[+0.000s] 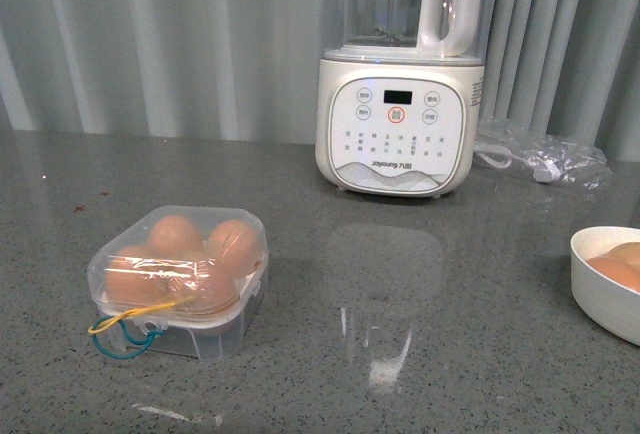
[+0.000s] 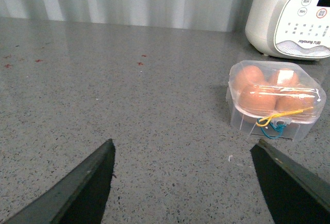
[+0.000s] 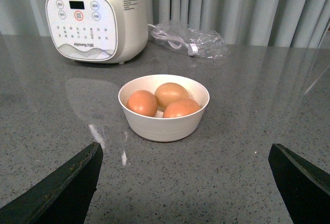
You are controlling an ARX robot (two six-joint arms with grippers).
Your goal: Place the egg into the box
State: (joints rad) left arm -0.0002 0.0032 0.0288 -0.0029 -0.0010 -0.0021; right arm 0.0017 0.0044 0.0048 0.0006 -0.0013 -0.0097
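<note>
The clear egg box [image 1: 180,279] stands on the grey counter at the left, its domed lid down, with brown eggs [image 1: 176,236] inside and yellow and blue cords at its front. It also shows in the left wrist view [image 2: 275,100], beyond my open, empty left gripper [image 2: 183,154]. My right gripper [image 3: 184,154] is open and empty, a short way in front of a white bowl [image 3: 164,123] that holds three brown eggs [image 3: 142,102]. The bowl [image 1: 600,284] sits at the right edge of the front view. Neither arm shows in the front view.
A white Joyoung blender [image 1: 400,119] stands at the back centre of the counter; it also shows in the right wrist view [image 3: 95,20]. A clear plastic bag with a white cable [image 1: 545,159] lies to its right. Grey curtains hang behind.
</note>
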